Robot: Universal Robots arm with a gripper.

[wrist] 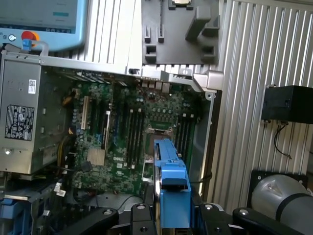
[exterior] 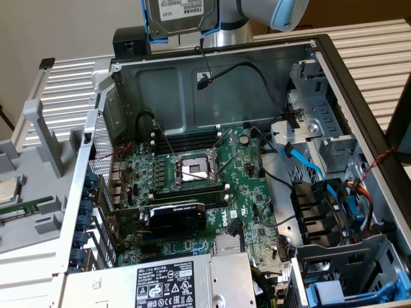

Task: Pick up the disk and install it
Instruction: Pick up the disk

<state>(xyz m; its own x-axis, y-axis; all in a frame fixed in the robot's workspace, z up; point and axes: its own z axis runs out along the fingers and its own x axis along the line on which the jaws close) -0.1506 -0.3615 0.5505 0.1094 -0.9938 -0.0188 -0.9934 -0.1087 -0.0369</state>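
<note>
Disk (wrist: 172, 188) first, since it sits nearest the wrist camera: it's clamped edge-on in the tool (wrist: 171, 215), blue rail frame facing the lens, the black fingers (wrist: 215, 215) pressing its flanks. Holding it by the flat faces makes sense to me, because the narrow sides stay clear and the rails are free to slide into a bay. In the exterior view the same disk (exterior: 180, 16) hangs high above the case's (exterior: 212, 58) back wall, white label with barcodes facing the camera, so it's lifted but not installed yet.

Below the disk the case lies open on its side on the ribbed bench (exterior: 372, 45), which is why everything inside is reachable from above. Motherboard (exterior: 192, 186) sits straight under the disk, with an open CPU socket (exterior: 192, 170) and a black card (exterior: 176, 215) just past it. Power supply (exterior: 173, 282) is at the case's near edge in the exterior view. Drive cage (exterior: 340, 276) is toward the exterior view's right of the board, and another blue-railed tray (exterior: 347, 292) already sits in it, with blue cables (exterior: 308, 163) running up beside.

Farthest from the disk, outside the case, a grey holder (exterior: 32, 160) carries a small square chip (exterior: 8, 189).
</note>
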